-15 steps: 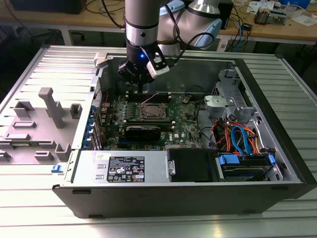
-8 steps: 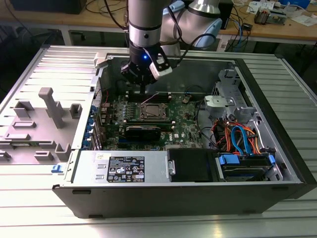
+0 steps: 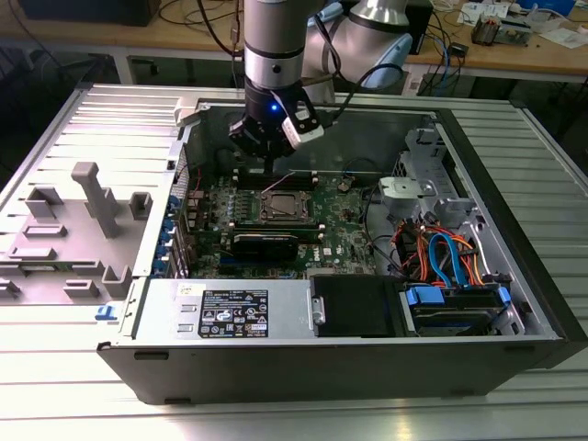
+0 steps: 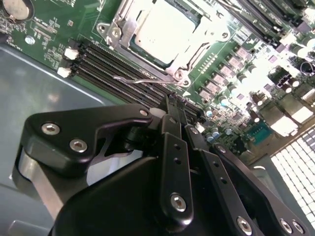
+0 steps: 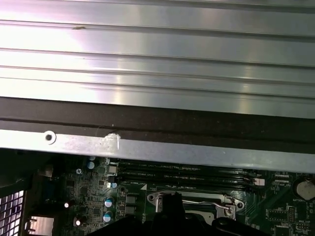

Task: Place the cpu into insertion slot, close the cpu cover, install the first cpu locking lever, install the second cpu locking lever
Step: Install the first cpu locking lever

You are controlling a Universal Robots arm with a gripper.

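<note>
The cpu lies in the insertion slot on the green motherboard, its silver top bright through the cut-out. The cpu cover lies flat over it as a silvery frame. A thin wire locking lever stands free along the socket's side next to the memory slots; in the exterior view that lever slants up from the socket. My gripper hangs just above that side of the socket with its black fingers pressed together and nothing between them. In the exterior view the gripper hovers behind the socket.
The motherboard sits inside an open computer case on a ribbed metal table. Long black memory slots run beside the socket. Cables and a drive bay fill the exterior view's right. A grey fixture stands at the exterior view's left.
</note>
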